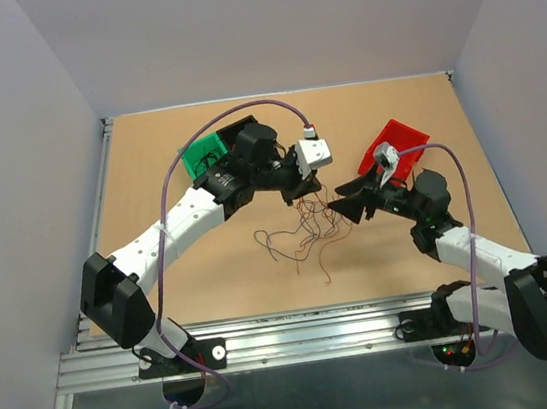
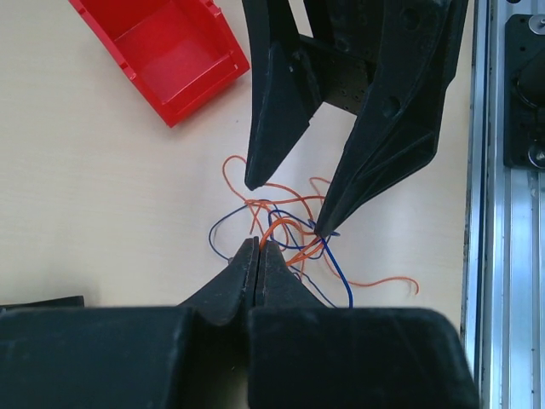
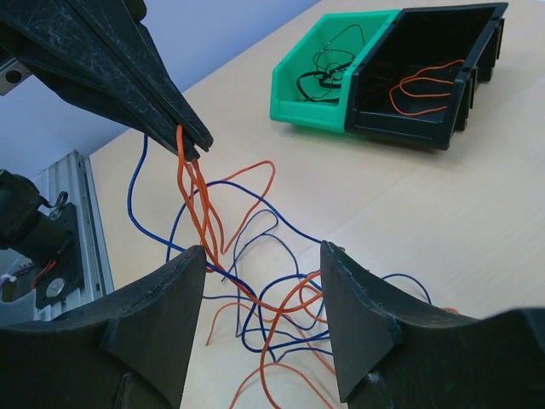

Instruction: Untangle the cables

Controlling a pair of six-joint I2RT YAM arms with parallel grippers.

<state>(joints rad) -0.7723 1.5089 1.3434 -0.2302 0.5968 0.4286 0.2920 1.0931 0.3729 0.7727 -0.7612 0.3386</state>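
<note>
Cables (image 3: 198,204) pinched by left hand (image 3: 194,146); right hand (image 3: 264,250) seemingly half-spread.

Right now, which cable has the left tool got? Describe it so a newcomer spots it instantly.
Start at the loose tangle of cables in the middle of the table. The left tool is pinched shut just above it, and a small bundle of orange strands hangs from its tip. Unlike the slack wires sprawled below, these run nearly straight up to that tip.

A robot lab: bare walled-in table (image 1: 213,283) on aluminium rail (image 1: 301,340).
</note>
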